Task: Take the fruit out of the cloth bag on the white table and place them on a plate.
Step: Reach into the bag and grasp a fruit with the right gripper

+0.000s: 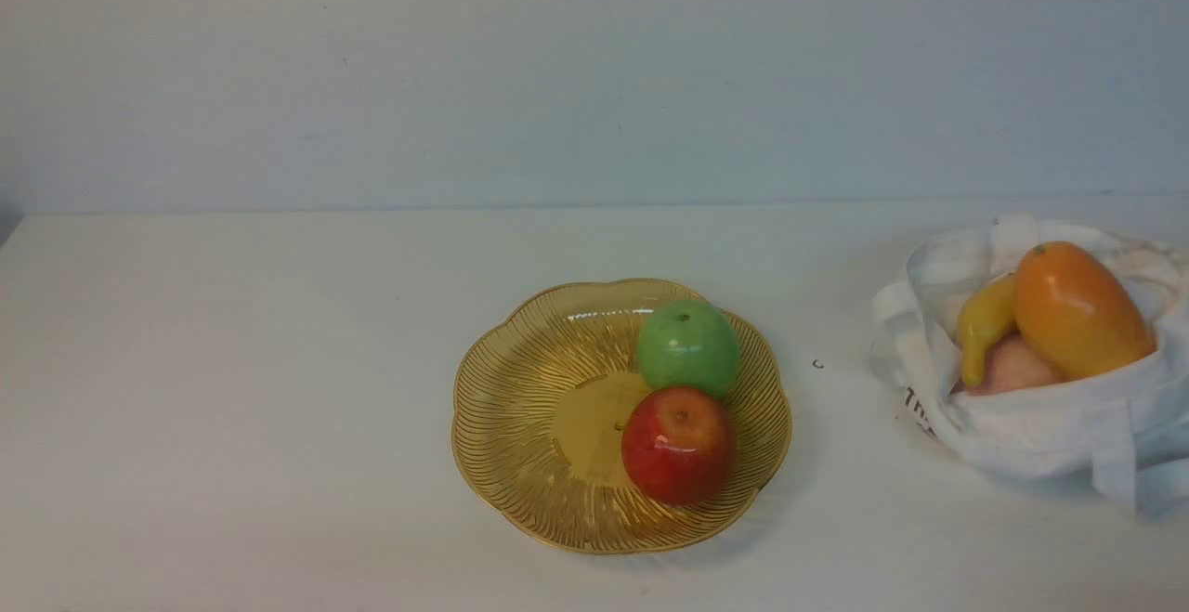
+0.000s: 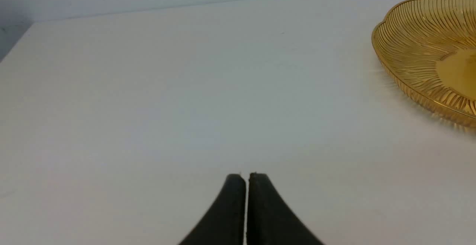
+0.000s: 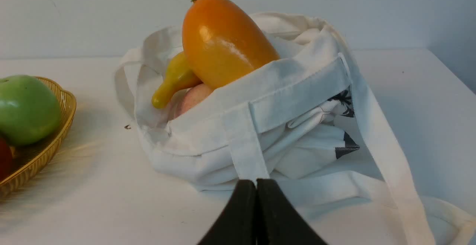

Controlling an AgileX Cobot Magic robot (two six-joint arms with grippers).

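Mango (image 1: 1077,310) tops cloth bag (image 1: 1022,426); only wrist view shows closed right tool (image 3: 256,181).

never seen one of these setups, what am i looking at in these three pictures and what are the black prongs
This is a two-armed robot at a white table. The wide picture looks forward from between its arms; the other two come from cameras on its wrists. The black prongs are its grippers: the left gripper and the right gripper, both shut and holding nothing. An amber plate carries a green apple and a red apple. To the robot's right, a cloth bag holds a mango, a banana and a peach.
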